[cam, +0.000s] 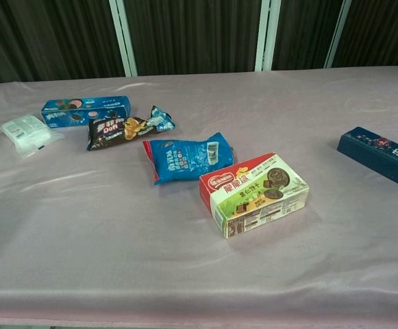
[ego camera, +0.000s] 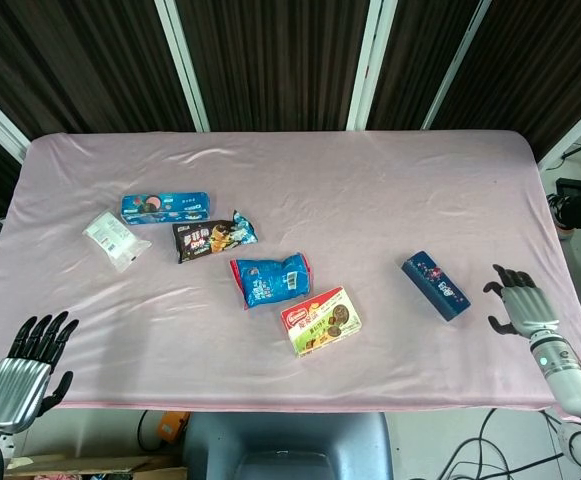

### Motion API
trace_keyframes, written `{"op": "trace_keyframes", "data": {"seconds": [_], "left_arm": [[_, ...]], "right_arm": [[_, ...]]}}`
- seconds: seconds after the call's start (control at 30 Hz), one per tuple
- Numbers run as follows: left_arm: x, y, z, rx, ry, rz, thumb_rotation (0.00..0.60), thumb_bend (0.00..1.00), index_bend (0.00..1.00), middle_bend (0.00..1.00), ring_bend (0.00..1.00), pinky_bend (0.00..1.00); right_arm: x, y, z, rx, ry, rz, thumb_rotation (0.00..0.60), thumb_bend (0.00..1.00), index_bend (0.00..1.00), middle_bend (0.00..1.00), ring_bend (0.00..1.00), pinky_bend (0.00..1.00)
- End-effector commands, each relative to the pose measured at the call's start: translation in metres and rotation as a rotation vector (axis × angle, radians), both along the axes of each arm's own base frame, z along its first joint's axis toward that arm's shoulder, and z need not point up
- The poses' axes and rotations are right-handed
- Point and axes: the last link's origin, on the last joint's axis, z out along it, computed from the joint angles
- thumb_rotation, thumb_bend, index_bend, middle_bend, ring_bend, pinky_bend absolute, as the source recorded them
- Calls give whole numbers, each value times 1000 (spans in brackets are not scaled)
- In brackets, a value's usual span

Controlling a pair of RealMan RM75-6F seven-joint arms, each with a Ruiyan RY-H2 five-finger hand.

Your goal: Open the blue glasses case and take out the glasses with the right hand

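The blue glasses case (ego camera: 435, 285) lies closed on the pink tablecloth at the right; the chest view shows the same case (cam: 381, 156) at its right edge. My right hand (ego camera: 517, 303) hovers over the cloth just right of the case, fingers half curled, holding nothing and apart from it. My left hand (ego camera: 27, 362) hangs at the table's front left corner, fingers spread and empty. Neither hand shows in the chest view. No glasses are visible.
Snacks lie left of the case: a red-and-green box (ego camera: 321, 321), a blue bag (ego camera: 271, 279), a dark cookie bag (ego camera: 213, 238), a blue cookie box (ego camera: 165, 207) and a white packet (ego camera: 113, 238). The table's right edge (ego camera: 560, 250) runs close behind my right hand.
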Motion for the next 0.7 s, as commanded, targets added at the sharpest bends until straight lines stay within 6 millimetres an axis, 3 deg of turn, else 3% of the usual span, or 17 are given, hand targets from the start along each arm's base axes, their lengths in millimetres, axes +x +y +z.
{"op": "trace_keyframes", "data": {"seconds": [0.03,0.37,0.7], "left_arm": [[0,0,0,1,-1,2,600,390,0,0,0,0],[0,1,1,-3,-7,1,600,390,0,0,0,0],[-1,1,4,2,-16,2,600,390,0,0,0,0]], "right_arm": [[4,1,-6,14,8,44,600,508,400,0,0,0],[40,12,-23,53,-21,168,600,508,394,0,0,0],[87,1,-49,70,-44,249,600,508,383,0,0,0]]}}
